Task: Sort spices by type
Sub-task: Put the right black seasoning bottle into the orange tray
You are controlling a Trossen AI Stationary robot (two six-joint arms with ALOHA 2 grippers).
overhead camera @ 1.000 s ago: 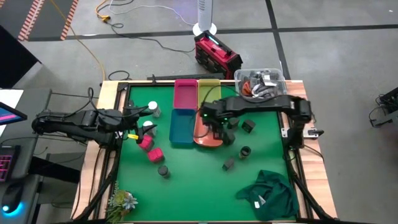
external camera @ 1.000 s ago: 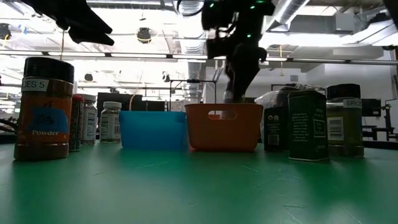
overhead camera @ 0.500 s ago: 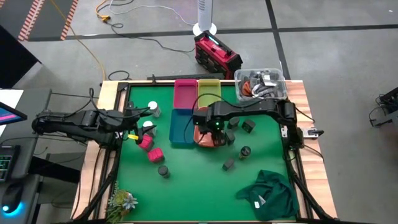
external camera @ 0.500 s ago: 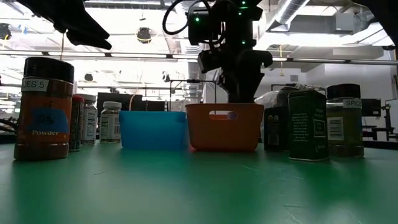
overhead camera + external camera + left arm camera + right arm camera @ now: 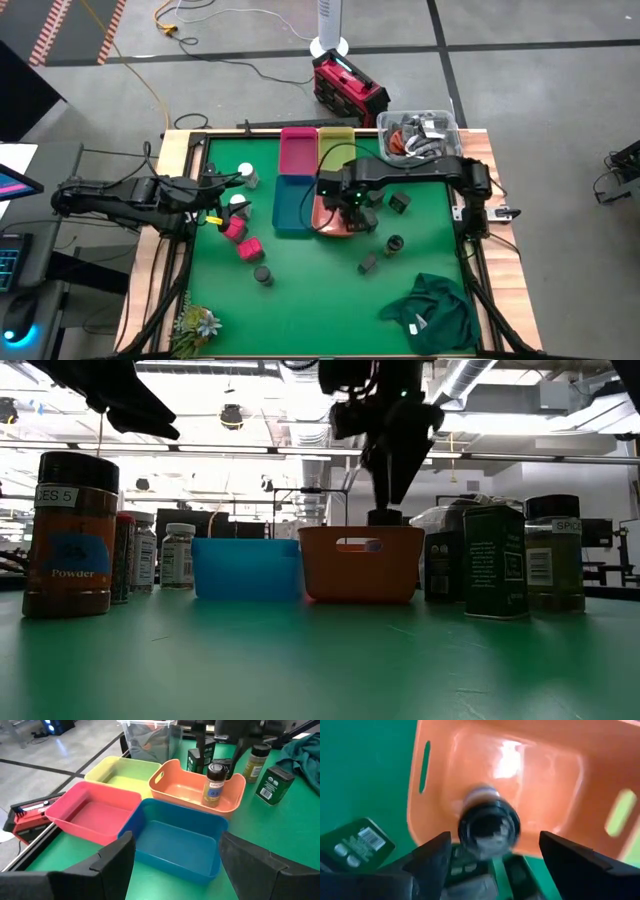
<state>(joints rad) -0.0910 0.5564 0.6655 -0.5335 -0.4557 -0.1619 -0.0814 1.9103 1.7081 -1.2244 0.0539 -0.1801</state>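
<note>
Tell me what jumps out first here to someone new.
The right gripper, open, hangs straight above a dark-capped spice jar standing upright in the orange bin mid-table. That bin is one of four clustered coloured bins; the blue bin beside it holds nothing. The left gripper waits open at the table's left side.
</note>
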